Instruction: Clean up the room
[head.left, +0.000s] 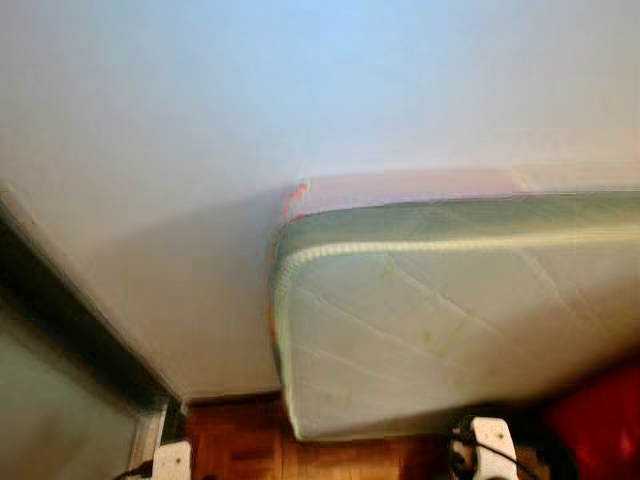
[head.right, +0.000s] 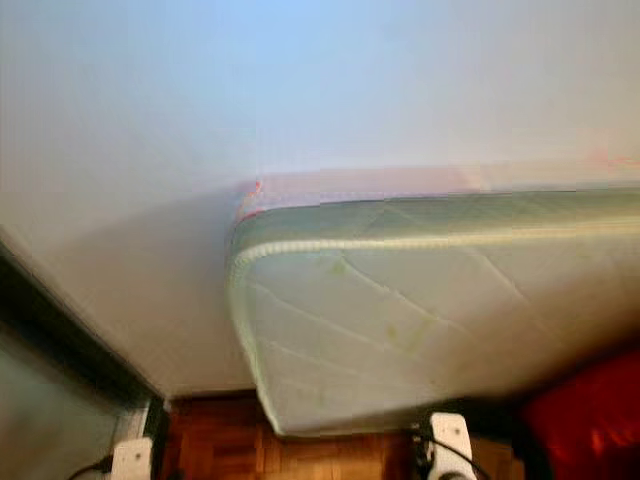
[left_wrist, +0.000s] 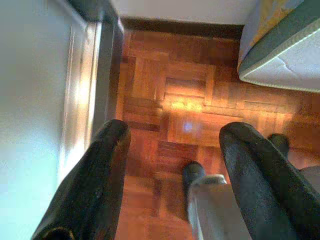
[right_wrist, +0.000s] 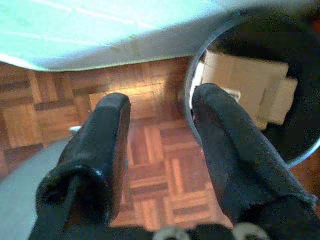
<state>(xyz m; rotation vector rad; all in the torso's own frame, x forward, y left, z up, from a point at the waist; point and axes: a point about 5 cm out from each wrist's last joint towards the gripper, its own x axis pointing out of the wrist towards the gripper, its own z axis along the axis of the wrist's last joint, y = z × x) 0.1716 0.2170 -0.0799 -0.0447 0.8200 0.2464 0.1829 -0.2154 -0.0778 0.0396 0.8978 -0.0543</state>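
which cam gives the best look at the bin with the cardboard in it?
Right wrist view. The round dark metal-rimmed bin is seen from above, with flattened brown cardboard pieces visible inside, just past the right gripper's open fingers. The eye views show the white quilted mattress and wall; the left wrist view shows parquet floor.

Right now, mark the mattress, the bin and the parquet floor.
mattress (head.left: 440, 330): left eye view, on its quilted top near the corner.
bin (right_wrist: 191, 82): right wrist view, on its metal rim.
parquet floor (left_wrist: 185, 100): left wrist view, on bare wood beside the mattress.
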